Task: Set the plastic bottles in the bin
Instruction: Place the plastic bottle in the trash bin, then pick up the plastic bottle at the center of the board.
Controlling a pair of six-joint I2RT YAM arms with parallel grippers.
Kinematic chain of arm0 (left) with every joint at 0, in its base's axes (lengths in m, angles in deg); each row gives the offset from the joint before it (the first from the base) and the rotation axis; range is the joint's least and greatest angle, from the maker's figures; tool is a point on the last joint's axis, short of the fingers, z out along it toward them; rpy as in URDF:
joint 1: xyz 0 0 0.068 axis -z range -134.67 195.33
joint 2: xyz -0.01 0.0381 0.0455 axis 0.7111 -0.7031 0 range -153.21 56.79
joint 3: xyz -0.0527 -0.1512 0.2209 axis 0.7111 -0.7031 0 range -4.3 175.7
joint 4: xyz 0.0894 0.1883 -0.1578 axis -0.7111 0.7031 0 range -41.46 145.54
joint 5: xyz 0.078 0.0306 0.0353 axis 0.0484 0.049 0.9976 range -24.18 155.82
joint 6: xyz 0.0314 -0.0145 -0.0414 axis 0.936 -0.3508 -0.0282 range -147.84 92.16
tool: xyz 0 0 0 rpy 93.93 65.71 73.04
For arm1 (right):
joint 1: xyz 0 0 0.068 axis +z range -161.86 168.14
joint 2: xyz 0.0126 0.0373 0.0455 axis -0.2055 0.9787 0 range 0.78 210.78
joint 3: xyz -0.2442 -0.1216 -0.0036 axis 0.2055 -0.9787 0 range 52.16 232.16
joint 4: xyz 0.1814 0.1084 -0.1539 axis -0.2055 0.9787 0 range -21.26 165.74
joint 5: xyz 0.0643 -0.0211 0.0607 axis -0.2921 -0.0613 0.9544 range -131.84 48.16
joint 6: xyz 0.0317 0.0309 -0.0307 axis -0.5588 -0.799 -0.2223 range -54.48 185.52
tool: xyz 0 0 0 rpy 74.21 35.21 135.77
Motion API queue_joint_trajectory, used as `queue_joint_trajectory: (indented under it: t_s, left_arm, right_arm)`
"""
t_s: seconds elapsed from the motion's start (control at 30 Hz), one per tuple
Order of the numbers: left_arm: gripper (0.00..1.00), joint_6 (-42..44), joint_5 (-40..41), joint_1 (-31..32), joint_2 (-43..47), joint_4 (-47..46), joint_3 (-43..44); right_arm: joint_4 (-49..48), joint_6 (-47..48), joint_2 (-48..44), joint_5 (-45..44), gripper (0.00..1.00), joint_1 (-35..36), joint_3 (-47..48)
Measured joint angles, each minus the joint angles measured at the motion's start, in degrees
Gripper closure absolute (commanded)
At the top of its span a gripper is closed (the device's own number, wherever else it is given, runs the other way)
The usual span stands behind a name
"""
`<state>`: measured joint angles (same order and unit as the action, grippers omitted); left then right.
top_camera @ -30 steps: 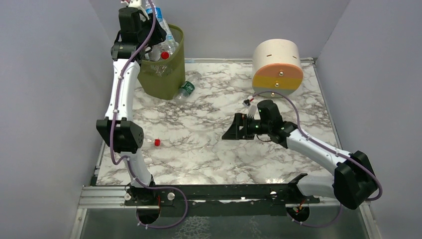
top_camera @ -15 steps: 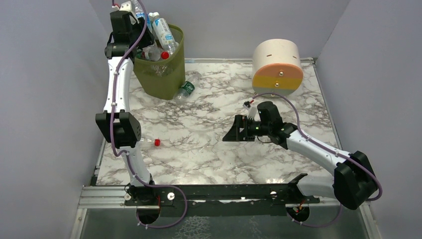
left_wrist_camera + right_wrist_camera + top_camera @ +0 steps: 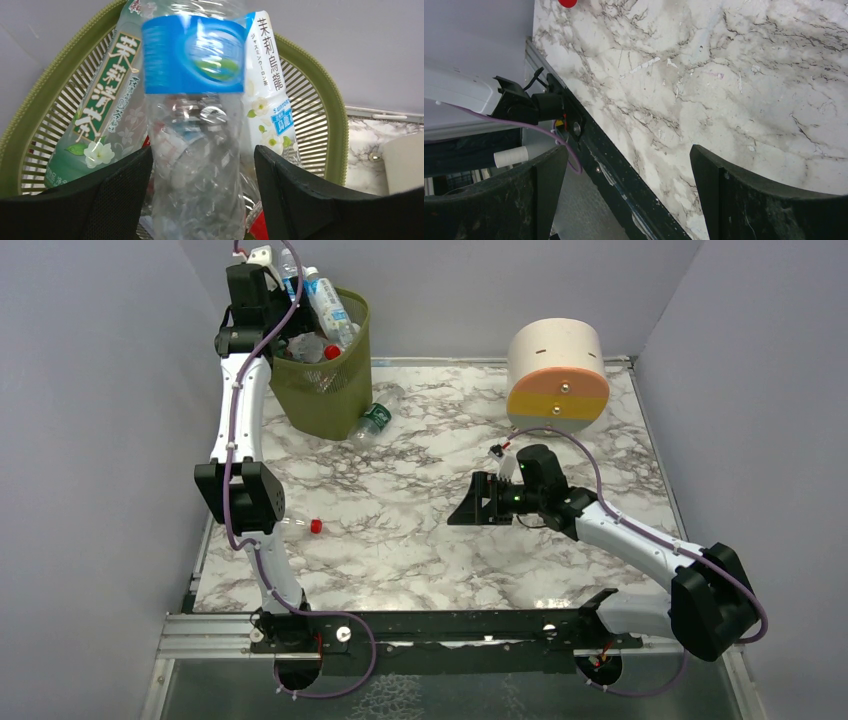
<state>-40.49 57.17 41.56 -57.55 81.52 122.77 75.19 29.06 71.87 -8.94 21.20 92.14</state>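
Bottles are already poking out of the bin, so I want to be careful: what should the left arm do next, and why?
Probably spread the left gripper wider: the blue-labelled bottle sits between its fingers right above the bin, over bottles already inside, so it should drop in.

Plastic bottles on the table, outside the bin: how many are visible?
2. One green-labelled bottle lies at the bin's foot; one red-capped bottle lies beside the left arm's elbow, partly hidden. More may be hidden behind the arms.
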Motion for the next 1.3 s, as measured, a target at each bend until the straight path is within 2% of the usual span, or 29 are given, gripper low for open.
queue_joint_trajectory:
  t_s: [0.17, 0.47, 0.8, 1.13, 1.3]
  left_arm:
    - [0.01, 0.87, 0.42, 0.0, 0.0, -0.31, 0.0]
    - [0.01, 1.07, 1.2, -0.17, 2.6, -0.28, -1.57]
    - [0.01, 0.04, 1.16, -0.24, 13.4, -0.72, -8.17]
    - [0.01, -1.22, -5.14, 1.05, 31.06, -3.04, -25.86]
    - [0.01, -1.27, -5.46, 6.56, 36.72, -4.42, -34.93]
  right_arm:
    - [-0.35, -0.04, 0.26, 0.0, 0.05, 0.0, 0.0]
    - [-0.83, -0.2, 0.31, 0.04, 0.05, 0.0, -0.26]
    - [-1.49, -1.11, 0.96, 0.98, 0.05, 0.0, -1.05]
    - [-2.91, -1.66, 1.79, 1.81, 0.06, 0.0, -1.05]
    - [-3.19, -1.68, 2.19, 2.34, 0.05, 0.0, -1.05]
